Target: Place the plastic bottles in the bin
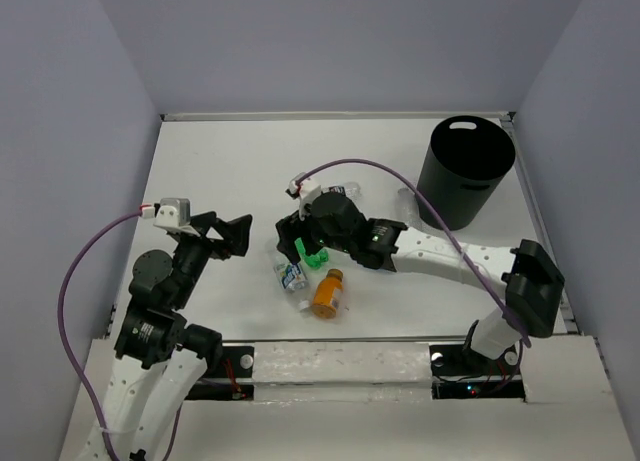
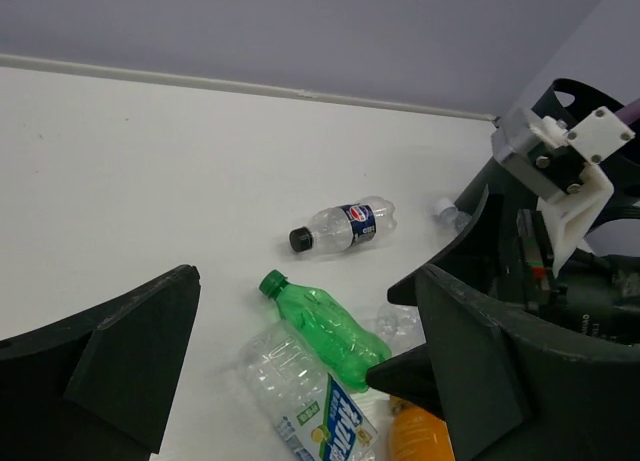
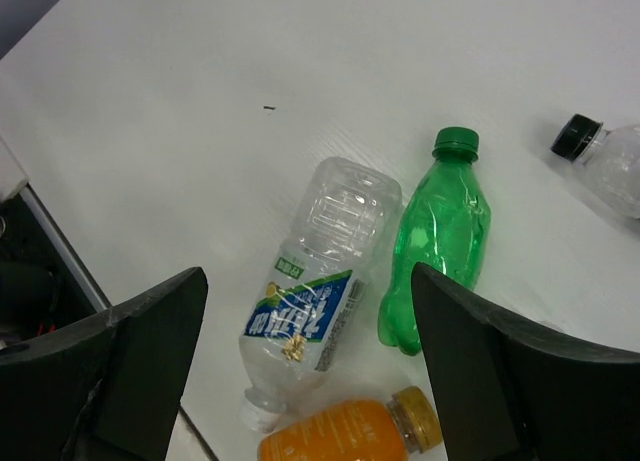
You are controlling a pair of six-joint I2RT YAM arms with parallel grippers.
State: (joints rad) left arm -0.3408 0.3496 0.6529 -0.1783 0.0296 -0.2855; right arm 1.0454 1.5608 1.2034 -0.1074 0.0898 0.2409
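While the left claw (image 2: 305,301) and right claw (image 3: 308,291) hang spread, a crumpled clear bottle (image 3: 318,271), glossy green bottle (image 3: 442,231) and orange bottle (image 3: 340,433) lie together on the white worktop (image 3: 200,101), the tapered black bin (image 1: 465,196) well apart.

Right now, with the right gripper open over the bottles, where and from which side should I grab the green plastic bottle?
I'd take the green bottle across its lower body, coming straight down with jaws straddling its long axis. It lies flat, and the clear labelled bottle nearly touches its shoulder, leaving more room toward the base.
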